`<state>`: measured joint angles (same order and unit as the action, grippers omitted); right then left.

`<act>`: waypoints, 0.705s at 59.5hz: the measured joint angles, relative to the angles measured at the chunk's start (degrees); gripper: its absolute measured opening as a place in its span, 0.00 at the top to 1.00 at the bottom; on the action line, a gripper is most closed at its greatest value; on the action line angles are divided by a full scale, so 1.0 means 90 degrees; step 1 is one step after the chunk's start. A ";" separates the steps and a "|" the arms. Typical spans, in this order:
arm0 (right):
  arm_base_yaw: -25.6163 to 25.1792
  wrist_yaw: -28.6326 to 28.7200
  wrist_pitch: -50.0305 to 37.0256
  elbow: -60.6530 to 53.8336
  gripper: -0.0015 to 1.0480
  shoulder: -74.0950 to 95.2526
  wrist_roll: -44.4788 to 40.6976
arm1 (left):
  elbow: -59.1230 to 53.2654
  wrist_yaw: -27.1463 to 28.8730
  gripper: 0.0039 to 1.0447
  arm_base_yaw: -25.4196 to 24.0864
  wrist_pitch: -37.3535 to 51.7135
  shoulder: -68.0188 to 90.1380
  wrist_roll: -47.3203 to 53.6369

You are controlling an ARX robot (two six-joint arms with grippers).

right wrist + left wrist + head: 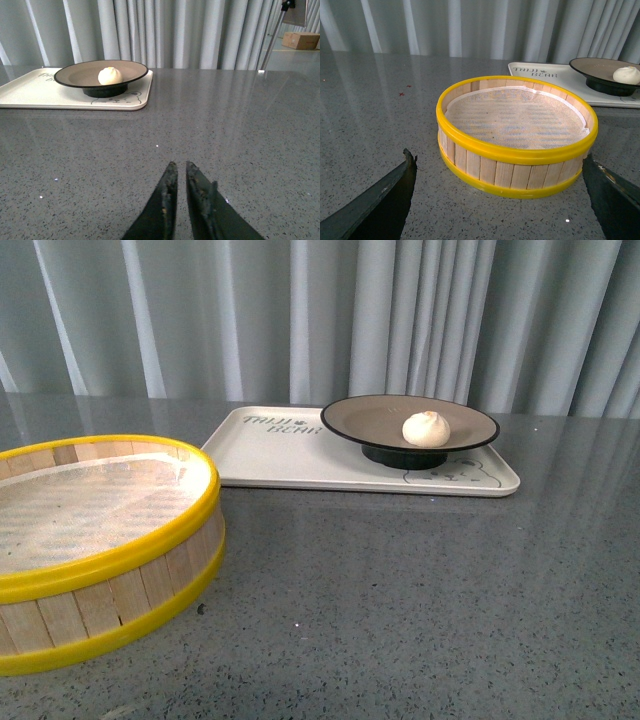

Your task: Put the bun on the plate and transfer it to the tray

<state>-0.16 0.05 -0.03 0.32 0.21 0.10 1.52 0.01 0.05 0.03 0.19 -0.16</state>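
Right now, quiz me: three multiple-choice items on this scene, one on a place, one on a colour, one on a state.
1. Where is the bun?
A. in the steamer basket
B. on the plate
C. on the bare table

2. What colour are the rims of the steamer basket?
A. yellow
B. black
C. red

3. How is the right gripper?
A. shut on the bun
B. wide open
C. nearly shut, holding nothing

Answers:
1 B, the bun sits on the plate, which stands on the tray.
2 A, yellow bands ring it.
3 C, its tips nearly meet above the table.
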 joint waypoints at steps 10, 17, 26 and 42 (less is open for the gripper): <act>0.0000 0.0002 0.0000 0.0000 0.60 0.0000 0.0000 | 0.0000 0.0000 0.06 0.0000 0.0000 0.0000 0.0002; 0.0000 0.0000 0.0000 0.0000 0.36 0.0000 0.0000 | 0.0000 0.0000 0.06 0.0000 0.0000 0.0000 0.0002; 0.0000 0.0002 0.0000 0.0000 0.06 0.0000 0.0007 | 0.0000 0.0000 0.06 0.0000 0.0000 0.0000 0.0002; 0.0000 0.0002 0.0000 0.0000 0.08 0.0000 0.0005 | 0.0000 0.0000 0.06 0.0000 0.0000 0.0000 0.0002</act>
<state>-0.16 0.08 -0.03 0.32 0.21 0.14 1.52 0.01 0.05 0.03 0.19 -0.14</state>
